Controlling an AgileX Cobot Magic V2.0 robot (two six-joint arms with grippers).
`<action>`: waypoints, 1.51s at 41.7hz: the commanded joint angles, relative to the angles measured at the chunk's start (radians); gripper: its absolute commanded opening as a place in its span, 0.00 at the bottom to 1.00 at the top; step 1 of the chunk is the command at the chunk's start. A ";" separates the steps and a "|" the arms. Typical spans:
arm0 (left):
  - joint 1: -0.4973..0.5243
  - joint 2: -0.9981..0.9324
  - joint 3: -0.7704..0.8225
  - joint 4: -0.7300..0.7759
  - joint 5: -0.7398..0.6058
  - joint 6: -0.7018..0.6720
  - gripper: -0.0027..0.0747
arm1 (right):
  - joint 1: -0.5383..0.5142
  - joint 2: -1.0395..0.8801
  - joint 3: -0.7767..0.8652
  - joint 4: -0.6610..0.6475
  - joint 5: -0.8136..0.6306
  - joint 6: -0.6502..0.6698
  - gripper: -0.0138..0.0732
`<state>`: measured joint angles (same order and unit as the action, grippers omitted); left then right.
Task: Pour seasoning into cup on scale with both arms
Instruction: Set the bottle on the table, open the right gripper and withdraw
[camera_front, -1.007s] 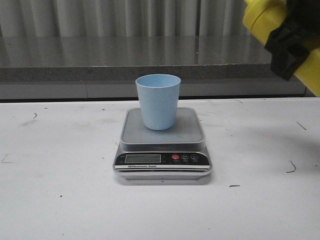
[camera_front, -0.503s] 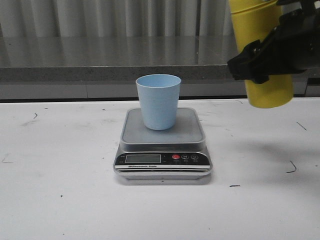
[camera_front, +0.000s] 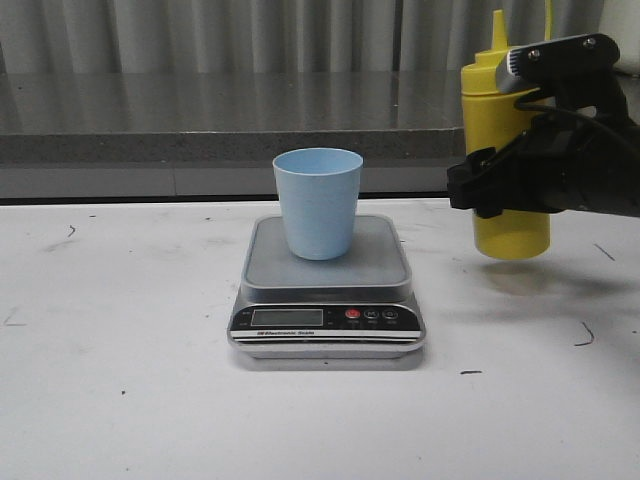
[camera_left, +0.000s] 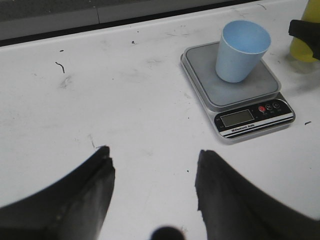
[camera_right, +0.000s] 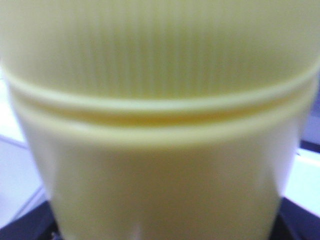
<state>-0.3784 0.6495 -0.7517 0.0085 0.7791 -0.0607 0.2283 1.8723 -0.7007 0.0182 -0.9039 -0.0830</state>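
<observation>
Right gripper (camera_front: 500, 190) clamps the upright seasoning bottle (camera_front: 505, 150) above the table (camera_front: 120, 400), right of the scale (camera_front: 327, 300).
The cup (camera_front: 317, 203) stands on the scale platform, clear of the bottle. The left gripper (camera_left: 152, 180) has its jaws spread over bare table. The right wrist view is filled by blurred yellow; the right fingers are hidden.
</observation>
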 joint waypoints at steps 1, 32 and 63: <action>0.001 -0.003 -0.028 -0.008 -0.070 -0.008 0.51 | -0.008 -0.017 -0.050 0.071 -0.138 -0.017 0.49; 0.001 -0.003 -0.028 -0.008 -0.070 -0.008 0.51 | -0.028 0.043 -0.062 0.081 -0.119 -0.017 0.91; 0.001 -0.003 -0.028 -0.008 -0.070 -0.008 0.51 | -0.017 -0.436 0.116 0.094 0.664 -0.008 0.91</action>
<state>-0.3784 0.6495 -0.7517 0.0085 0.7791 -0.0626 0.2100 1.5428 -0.5268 0.1242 -0.4489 -0.0891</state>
